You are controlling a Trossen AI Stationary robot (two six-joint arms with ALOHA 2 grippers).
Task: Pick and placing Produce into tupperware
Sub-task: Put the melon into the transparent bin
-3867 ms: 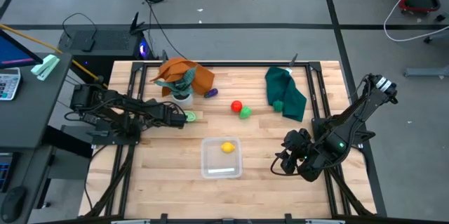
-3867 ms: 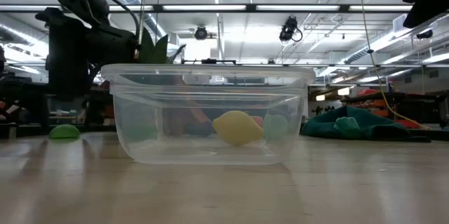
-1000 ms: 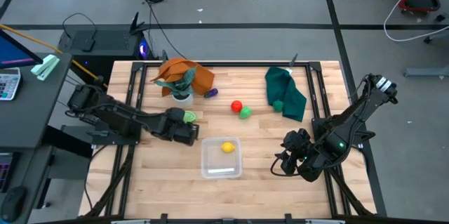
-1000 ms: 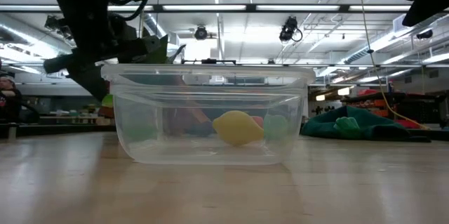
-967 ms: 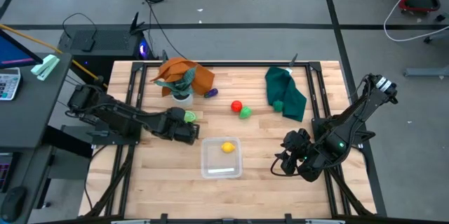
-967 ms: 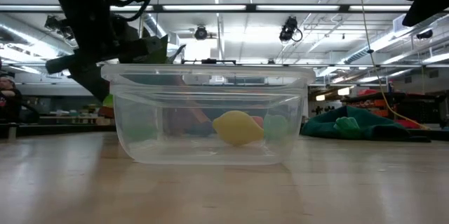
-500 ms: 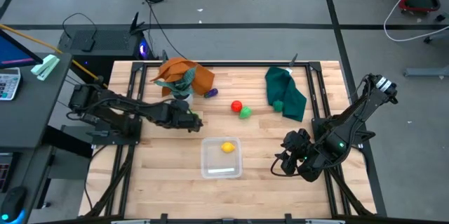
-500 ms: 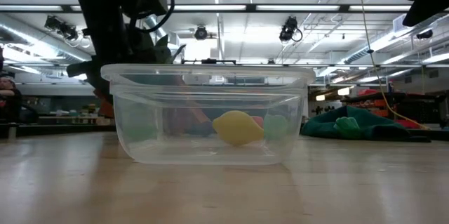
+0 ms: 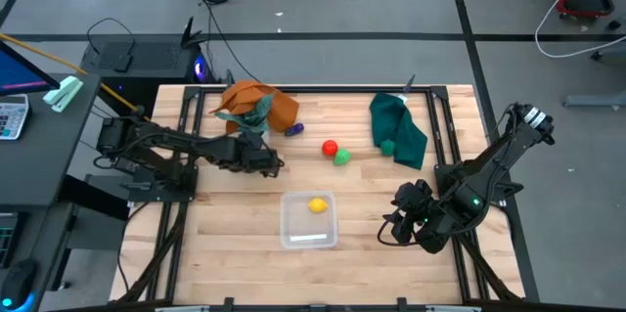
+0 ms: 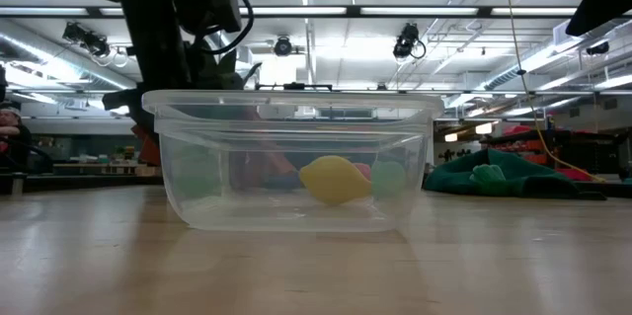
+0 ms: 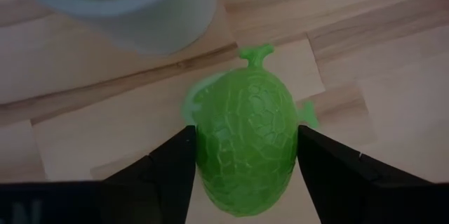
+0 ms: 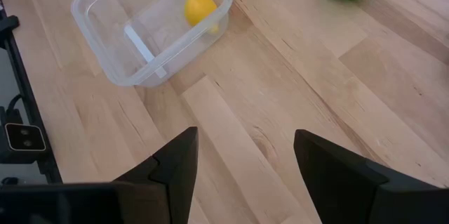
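My left gripper (image 9: 275, 165) sits just in front of the white pot (image 9: 252, 128), closed round a bumpy fruit (image 11: 244, 140) pinched between its fingers (image 11: 165, 171). The tupperware (image 9: 309, 220) lies nearer the front edge, at the table's (image 9: 225, 244) middle, with a lemon (image 9: 318, 204) inside. Behind it lie two round fruits (image 9: 335, 152) side by side. My right gripper (image 9: 391, 229) waits to the tupperware's right, fingers spread.

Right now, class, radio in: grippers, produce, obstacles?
Left gripper shut on green produce beside white pot. Right gripper open, idle. Yellow produce in tupperware. Nothing blocking.
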